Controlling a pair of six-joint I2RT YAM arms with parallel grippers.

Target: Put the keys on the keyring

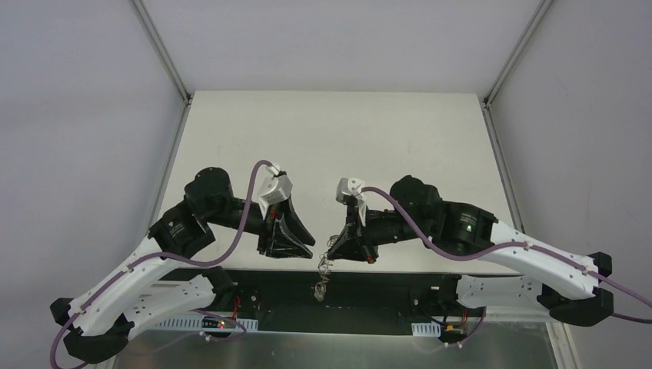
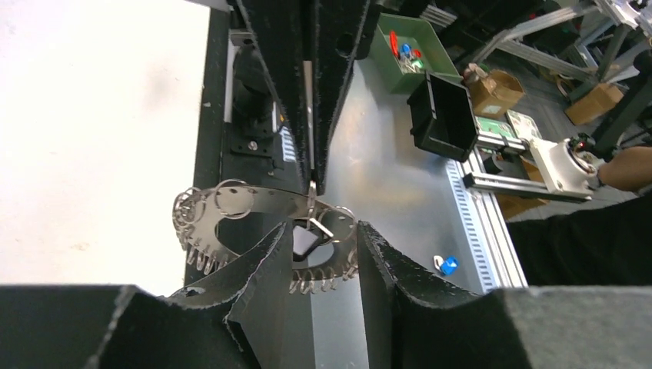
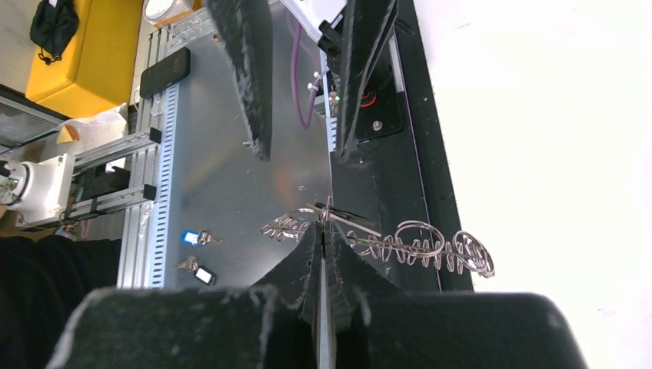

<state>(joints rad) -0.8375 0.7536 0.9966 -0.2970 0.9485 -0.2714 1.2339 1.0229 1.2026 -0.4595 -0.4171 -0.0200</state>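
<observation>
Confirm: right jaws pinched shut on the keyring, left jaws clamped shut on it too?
Wrong on the left. The left wrist view shows the left gripper with its jaws apart, not clamped on the keyring. The right gripper is pinched shut on it, as you said.

keyring lower rim behind fingers (overhead: tiny)

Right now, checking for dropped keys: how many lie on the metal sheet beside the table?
3, two of them left of the right pincer in its wrist view: a blue-tagged key and, just below it, a dark-tagged key; the other, blue-tagged, is in the left wrist view. More may be hidden.
</observation>
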